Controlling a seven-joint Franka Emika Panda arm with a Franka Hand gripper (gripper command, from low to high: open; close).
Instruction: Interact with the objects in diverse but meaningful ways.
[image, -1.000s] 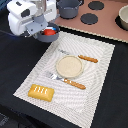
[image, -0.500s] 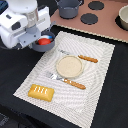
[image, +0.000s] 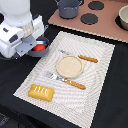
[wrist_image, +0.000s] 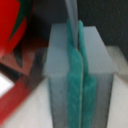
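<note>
**Arm moving over the tomato corner**

The claw (wrist_image: 80, 85) has its green pads pinched together, the grey pan's rim between them. The red tomato (image: 41, 47) sits right under the arm, off the mat's (image: 100, 75) corner. Bread loaf (image: 41, 92) lies on the mat, pot (image: 68, 7) on the stove (image: 90, 20).

The exterior view is evenly and brightly lit, with soft, faint shadows cast beside the round beige plate (image: 69, 66) and the golden-yellow bread loaf (image: 41, 92). Overall softness and low resolution are noted. The wrist view is strongly defocused: the gripper (wrist_image: 80, 75) and the red tomato (wrist_image: 15, 25) are rendered as blurred colour masses.
</note>
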